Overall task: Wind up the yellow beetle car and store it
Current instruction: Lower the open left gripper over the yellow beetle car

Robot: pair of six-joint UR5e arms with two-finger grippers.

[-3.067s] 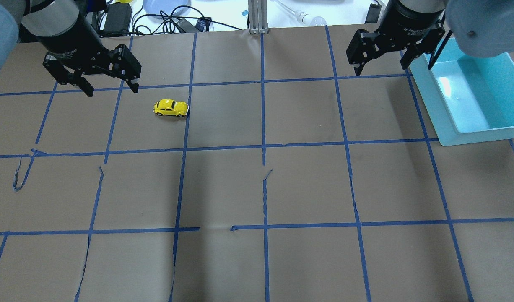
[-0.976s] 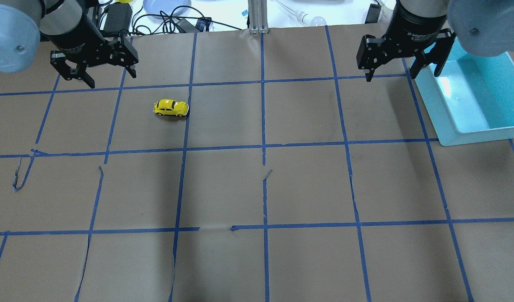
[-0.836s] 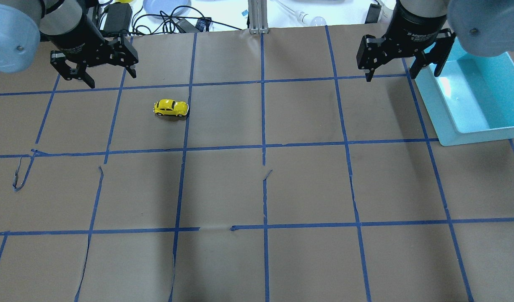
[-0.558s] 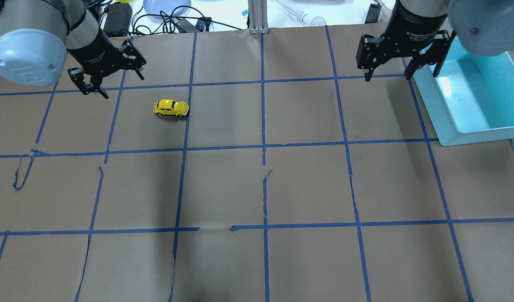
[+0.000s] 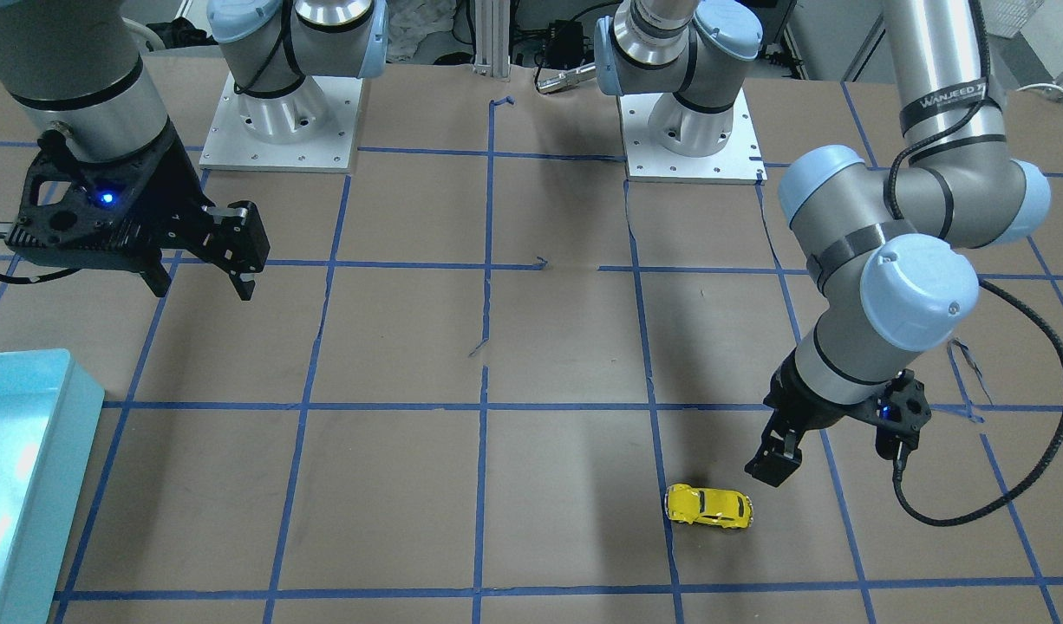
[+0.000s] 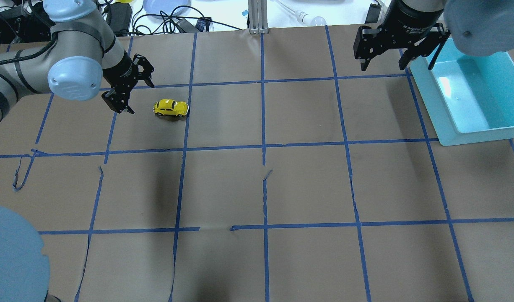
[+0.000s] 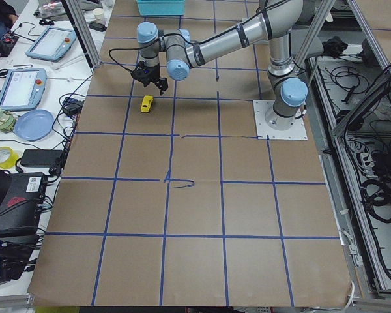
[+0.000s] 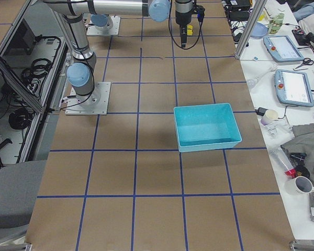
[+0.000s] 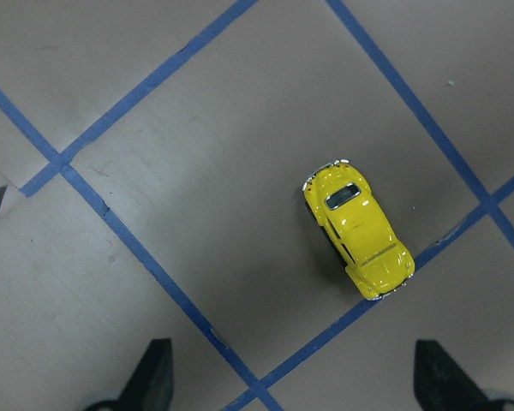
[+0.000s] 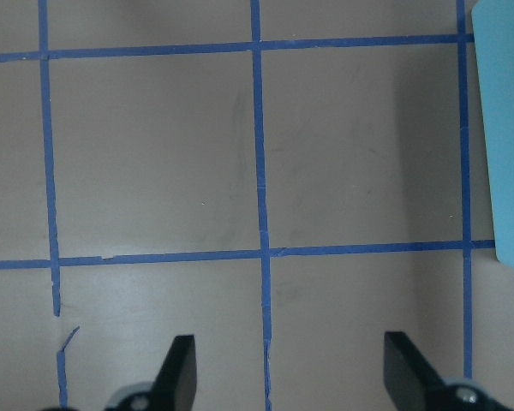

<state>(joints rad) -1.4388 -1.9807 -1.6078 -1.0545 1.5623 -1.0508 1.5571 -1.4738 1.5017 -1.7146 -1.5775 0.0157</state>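
Note:
The yellow beetle car (image 6: 171, 108) stands on its wheels on the brown paper in the far left part of the table, beside a blue tape line. It also shows in the front view (image 5: 709, 508) and the left wrist view (image 9: 360, 231). My left gripper (image 6: 140, 99) is open and empty. It hovers just left of the car and does not touch it; its fingertips (image 9: 154, 377) show at the bottom of the wrist view. My right gripper (image 6: 382, 67) is open and empty at the far right, next to the turquoise bin (image 6: 450, 126).
The turquoise bin (image 5: 29, 433) holds nothing that I can see and also shows in the right side view (image 8: 206, 125). Cables, a blue plate (image 6: 167, 8) and a metal post (image 6: 257, 16) lie beyond the table's far edge. The blue tape is broken and peeling in places.
My left arm has swung in toward the car, and its open gripper has turned and come down close beside it. The right gripper has shifted slightly. The car has not moved.

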